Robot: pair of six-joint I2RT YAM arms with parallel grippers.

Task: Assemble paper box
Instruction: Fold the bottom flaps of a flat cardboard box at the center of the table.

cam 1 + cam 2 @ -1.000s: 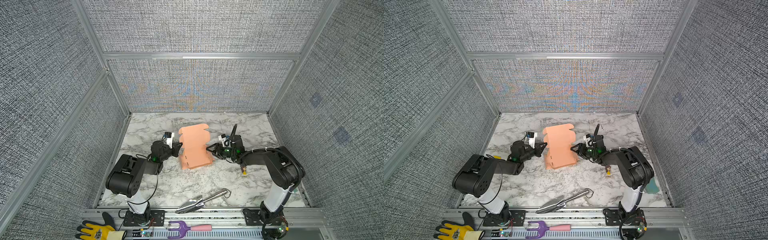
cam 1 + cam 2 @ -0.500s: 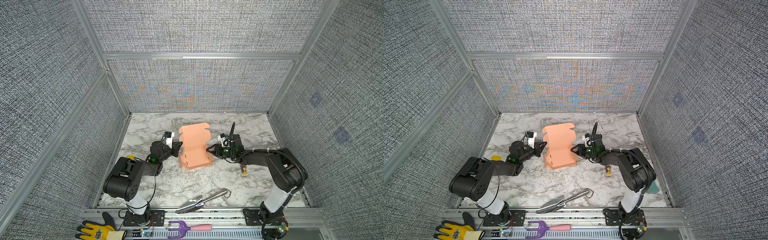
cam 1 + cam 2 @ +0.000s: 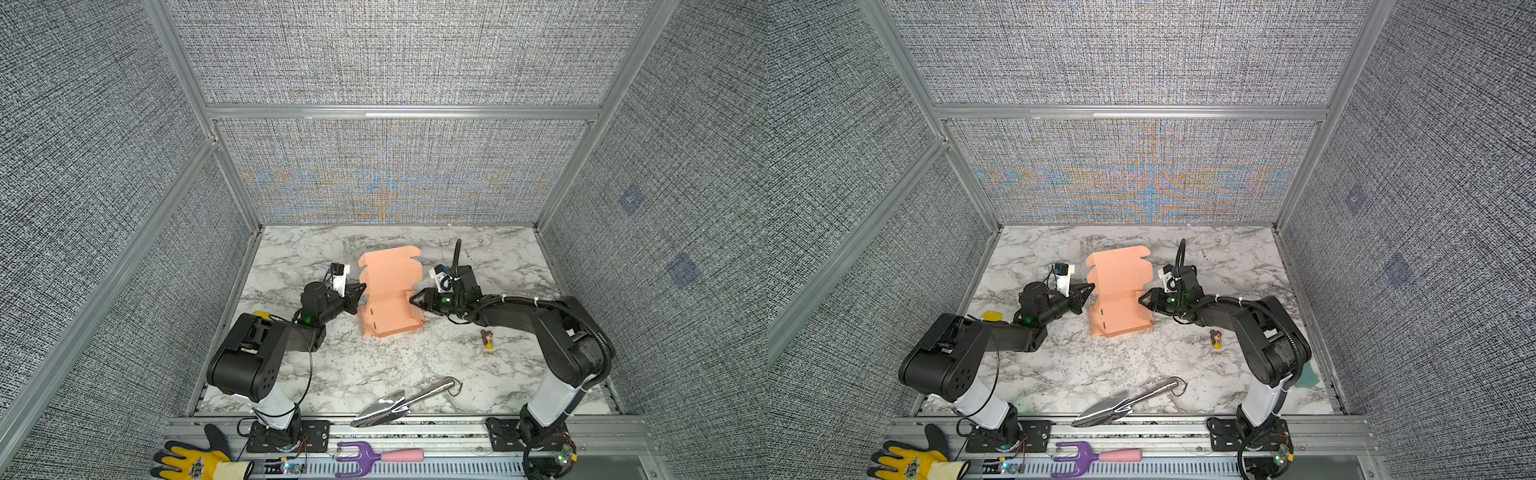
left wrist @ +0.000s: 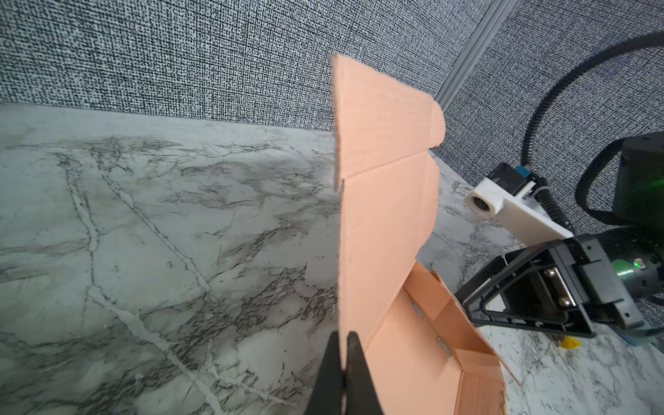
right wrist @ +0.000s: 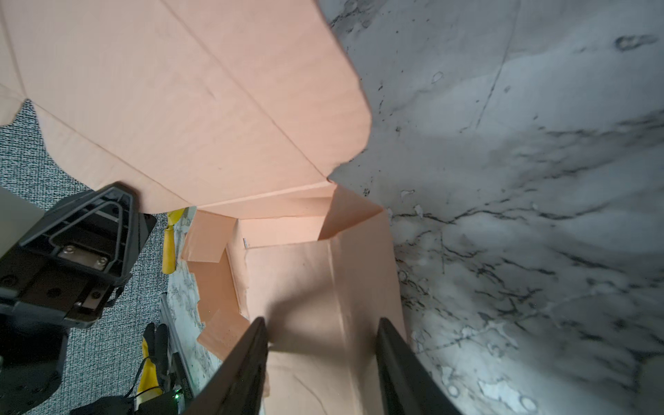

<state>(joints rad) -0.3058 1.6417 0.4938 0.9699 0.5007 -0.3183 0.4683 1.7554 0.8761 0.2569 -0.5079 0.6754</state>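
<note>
Nothing legible anywhere — the emblem on the glove (image 3: 195, 465) is too small.

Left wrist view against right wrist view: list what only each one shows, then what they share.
Only the left wrist view: the left gripper seen from behind, shut on the edge of the paper box at its upright lid, and the right arm's white camera mount.
Only the right wrist view: the right gripper seen from behind, jaws apart, close against the paper box's side, and the yellow glove beyond the table.
Both: the half-folded paper box, the marble table, the grey fabric wall.
</note>
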